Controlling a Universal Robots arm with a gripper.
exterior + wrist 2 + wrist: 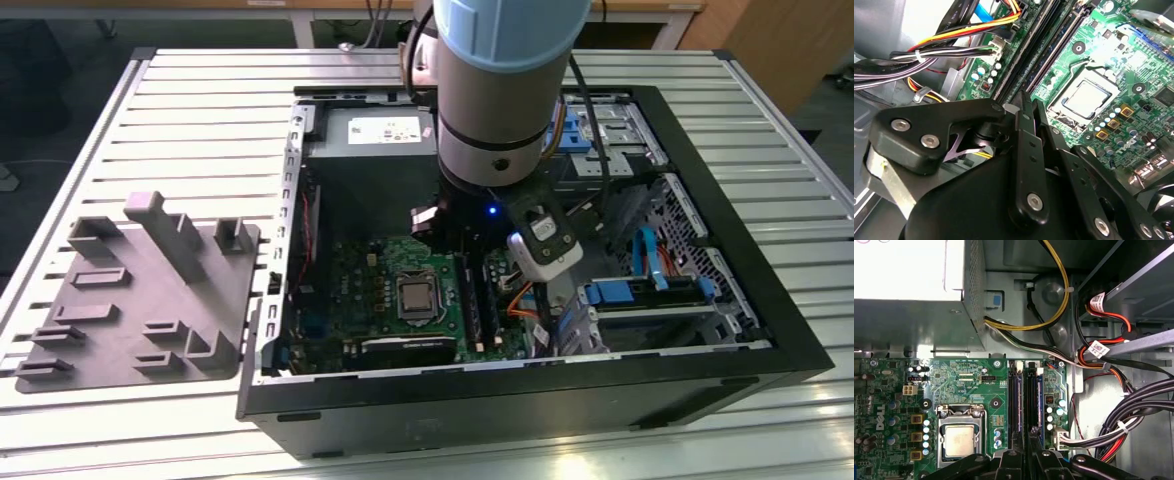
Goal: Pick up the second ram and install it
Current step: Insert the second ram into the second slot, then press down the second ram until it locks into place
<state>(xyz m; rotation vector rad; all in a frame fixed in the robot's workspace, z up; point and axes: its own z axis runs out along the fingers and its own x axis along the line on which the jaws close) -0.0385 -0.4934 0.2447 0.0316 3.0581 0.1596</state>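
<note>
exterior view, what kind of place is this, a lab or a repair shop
Probably a robotics lab bench: an open black desktop computer case lies on a ribbed metal table beside a grey plastic parts tray, with wooden desks behind.

You have a slatted metal table [214,90]; the open computer case [747,300] sits on it, a grey tray [120,310] at its nine o'clock
</note>
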